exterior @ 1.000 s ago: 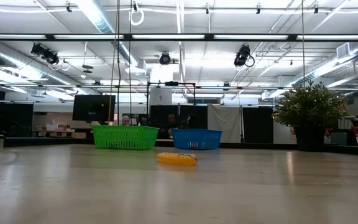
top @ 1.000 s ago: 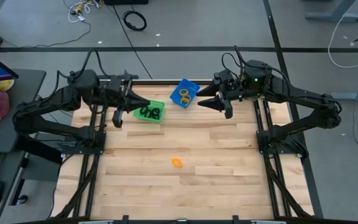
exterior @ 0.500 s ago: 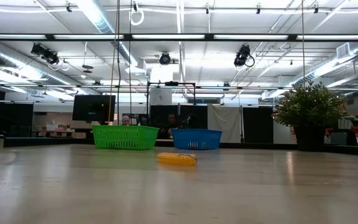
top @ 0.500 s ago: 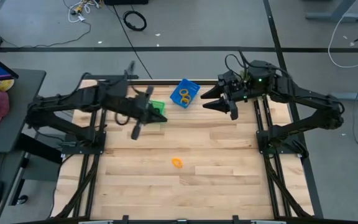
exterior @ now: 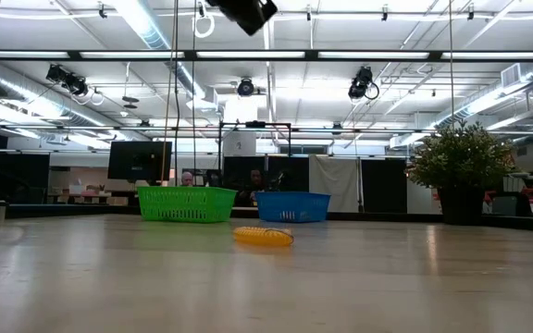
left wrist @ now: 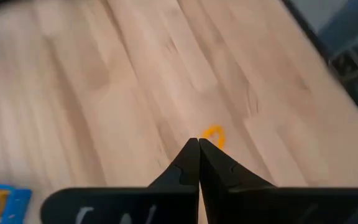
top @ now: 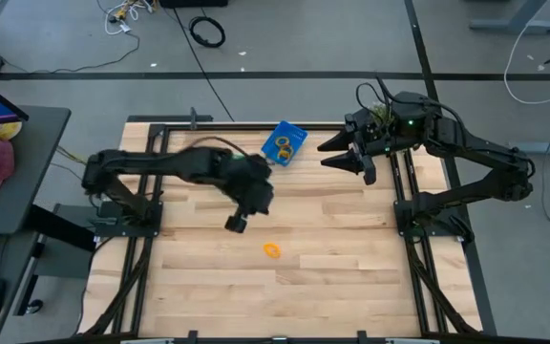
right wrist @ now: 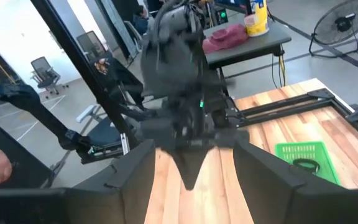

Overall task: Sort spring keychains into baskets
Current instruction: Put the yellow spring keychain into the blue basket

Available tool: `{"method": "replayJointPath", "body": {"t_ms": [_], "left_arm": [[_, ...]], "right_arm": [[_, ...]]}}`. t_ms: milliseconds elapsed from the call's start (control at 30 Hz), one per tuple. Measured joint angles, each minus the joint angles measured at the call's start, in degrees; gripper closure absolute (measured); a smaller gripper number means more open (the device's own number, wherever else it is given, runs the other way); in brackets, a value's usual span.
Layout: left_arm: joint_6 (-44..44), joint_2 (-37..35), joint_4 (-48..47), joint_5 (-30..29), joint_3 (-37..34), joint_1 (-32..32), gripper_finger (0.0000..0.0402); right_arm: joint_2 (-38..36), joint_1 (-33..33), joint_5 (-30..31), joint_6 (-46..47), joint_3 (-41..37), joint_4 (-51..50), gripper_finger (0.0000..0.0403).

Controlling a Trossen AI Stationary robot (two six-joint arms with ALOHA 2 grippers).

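Note:
One orange spring keychain (top: pixel 272 250) lies alone on the wooden table, also seen in the low view (exterior: pixel 264 236) and the left wrist view (left wrist: pixel 213 134). My left gripper (top: pixel 236 224) hovers above the table, up and to the left of it, fingers shut (left wrist: pixel 199 143) and empty. The blue basket (top: pixel 285 143) holds orange keychains. The green basket (right wrist: pixel 306 158) holds black keychains; in the high view my left arm hides it. My right gripper (top: pixel 335 155) is open, in the air to the right of the blue basket.
In the low view both baskets, the green one (exterior: pixel 186 203) and the blue one (exterior: pixel 292 206), stand at the far side, with a potted plant (exterior: pixel 461 171) off to the right. Bare wood (top: pixel 332 277) surrounds the lone keychain. Arm frames run along both table sides.
My left arm has swung from over the green basket toward the table's middle and near edge, stretching out toward the lone orange keychain. My right gripper has drifted slightly toward the table's right. The keychain and the baskets have stayed put.

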Motion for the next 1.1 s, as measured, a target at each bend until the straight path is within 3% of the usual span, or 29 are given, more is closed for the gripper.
{"method": "replayJointPath", "body": {"t_ms": [200,700,1100], "left_arm": [[3.06,6.98,-0.26,-1.44,0.0,-1.72,0.0388],[15.43,19.75,-1.78,0.37,0.0,-2.68,0.0284],[13.72,26.92,1.11,0.22,-0.04,-3.18,0.0244]], "right_arm": [[-0.01,0.0,-0.02,-0.96,0.01,-1.35,0.0184],[-0.02,0.0,-0.22,-1.7,0.01,-1.92,0.0184],[-0.02,0.0,-0.22,-1.75,0.0,-1.94,0.0184]]}}
